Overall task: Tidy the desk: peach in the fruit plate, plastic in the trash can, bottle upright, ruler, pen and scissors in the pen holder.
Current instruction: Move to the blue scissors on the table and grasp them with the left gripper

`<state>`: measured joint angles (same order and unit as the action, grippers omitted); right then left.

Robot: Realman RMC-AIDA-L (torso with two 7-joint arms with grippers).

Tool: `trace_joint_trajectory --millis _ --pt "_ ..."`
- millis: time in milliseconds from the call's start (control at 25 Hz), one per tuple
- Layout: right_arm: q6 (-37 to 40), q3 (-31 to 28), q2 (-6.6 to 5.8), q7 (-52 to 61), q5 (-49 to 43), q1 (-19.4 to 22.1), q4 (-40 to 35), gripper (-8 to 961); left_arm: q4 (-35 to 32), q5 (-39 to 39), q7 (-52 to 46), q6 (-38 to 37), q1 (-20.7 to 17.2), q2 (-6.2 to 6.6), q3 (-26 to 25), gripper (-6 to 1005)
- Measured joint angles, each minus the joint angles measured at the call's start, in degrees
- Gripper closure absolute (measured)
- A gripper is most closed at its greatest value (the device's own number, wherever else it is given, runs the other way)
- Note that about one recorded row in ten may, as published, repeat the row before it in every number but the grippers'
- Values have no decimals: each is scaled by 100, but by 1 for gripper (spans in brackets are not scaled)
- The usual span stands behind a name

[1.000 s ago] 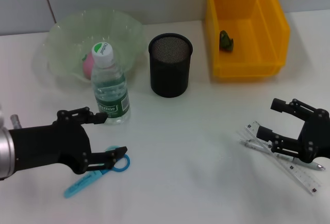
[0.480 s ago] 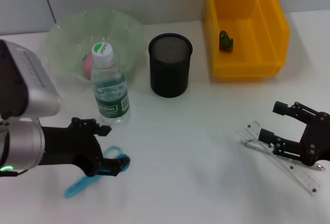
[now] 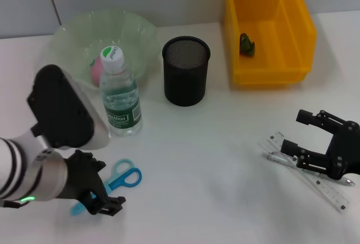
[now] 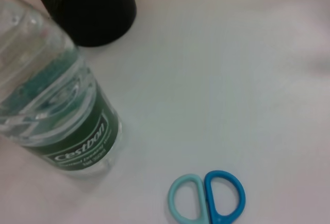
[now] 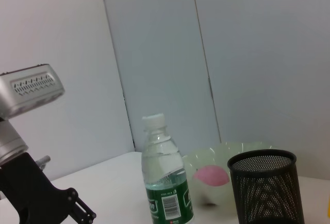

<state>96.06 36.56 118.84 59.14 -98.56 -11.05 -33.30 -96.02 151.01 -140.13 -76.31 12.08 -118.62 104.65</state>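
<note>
The left gripper point(image 3: 95, 190) has swung down over the scissors point(image 3: 107, 185), fingers spread, while the right gripper point(image 3: 306, 134) idles wide.

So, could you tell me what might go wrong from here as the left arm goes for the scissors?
The left hand is low over the blade end of the scissors, which lie flat on the desk; its fingers could skid off or push them away. The upright bottle stands close behind, so a swing of the bulky arm could topple it. The pen holder looks light enough to tip when long scissors go in. The right hand hangs open over the ruler.
</note>
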Motion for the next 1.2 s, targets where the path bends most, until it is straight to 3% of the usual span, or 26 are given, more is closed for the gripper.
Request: trace_joint_trajectory --millis 360,920,1000,1200 --pt "0 0 -1 -10 -12 -26 0 120 188 157 -614 -266 365 -3 67 186" --pt "1 51 -1 -135 -14 -88 64 120 350 187 -759 -673 622 -3 -163 187" --pt "0 52 -1 -135 -14 -92 64 120 664 156 -811 -775 925 -10 -276 187" --pt "0 53 -1 -135 -14 -91 63 120 882 156 -835 -832 1107 -12 -309 187"
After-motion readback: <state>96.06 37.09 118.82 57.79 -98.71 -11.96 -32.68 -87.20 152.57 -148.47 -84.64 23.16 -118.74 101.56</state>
